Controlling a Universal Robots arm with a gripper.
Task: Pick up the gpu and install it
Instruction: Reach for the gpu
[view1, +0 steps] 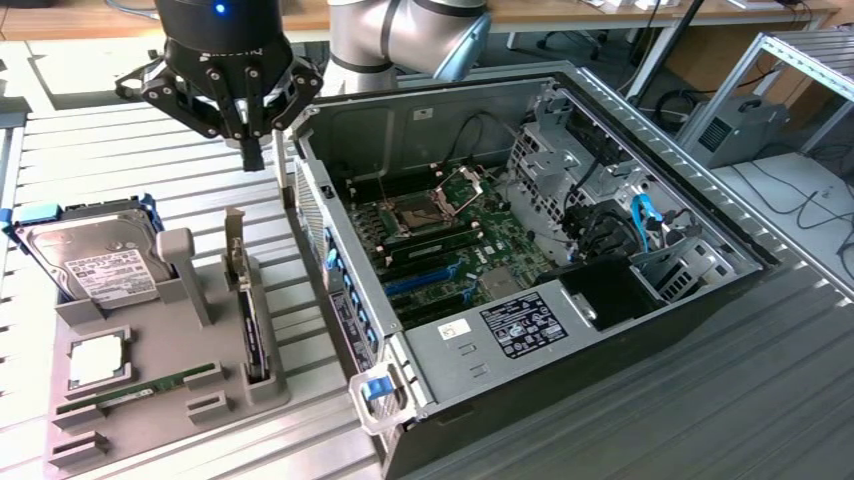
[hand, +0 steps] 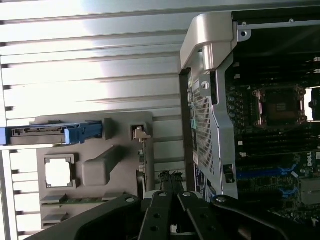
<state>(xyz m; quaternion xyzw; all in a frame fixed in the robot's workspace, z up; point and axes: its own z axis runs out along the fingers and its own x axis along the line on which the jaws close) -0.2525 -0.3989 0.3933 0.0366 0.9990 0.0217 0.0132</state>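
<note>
Barely begun, judging by the layout: nothing lifted, nothing installed. Standing on its long edge in a slot of the grey moulded plastic tray (view1: 160, 400): the thin gpu (view1: 246, 310) with black shroud, green board and silver end bracket, along the tray's edge nearest the open black-and-silver computer case (view1: 534, 330). Not touched by the black multi-link claw (view1: 251, 150). No card seen in the blue expansion slots (view1: 416, 288) on the case's green motherboard (view1: 501, 240), so both pick-up and seating left to do.

Claw tips pressed together, gripping nothing. Hanging over the ribbed metal surface (view1: 120, 160), just past the tray's far edge (the bracket end of the card) and close to the case's rear corner. Raised above the gpu and apart from it.

Same arrangement in the wrist view — claw (hand: 170, 185) near the gpu (hand: 142, 165), tray (hand: 100, 125) to one side, perforated case wall (hand: 205, 115) to the other.

Also on the tray: a silver hard drive with white label (view1: 94, 265) in a blue carrier (view1: 40, 215), at the far corner away from the case.
</note>
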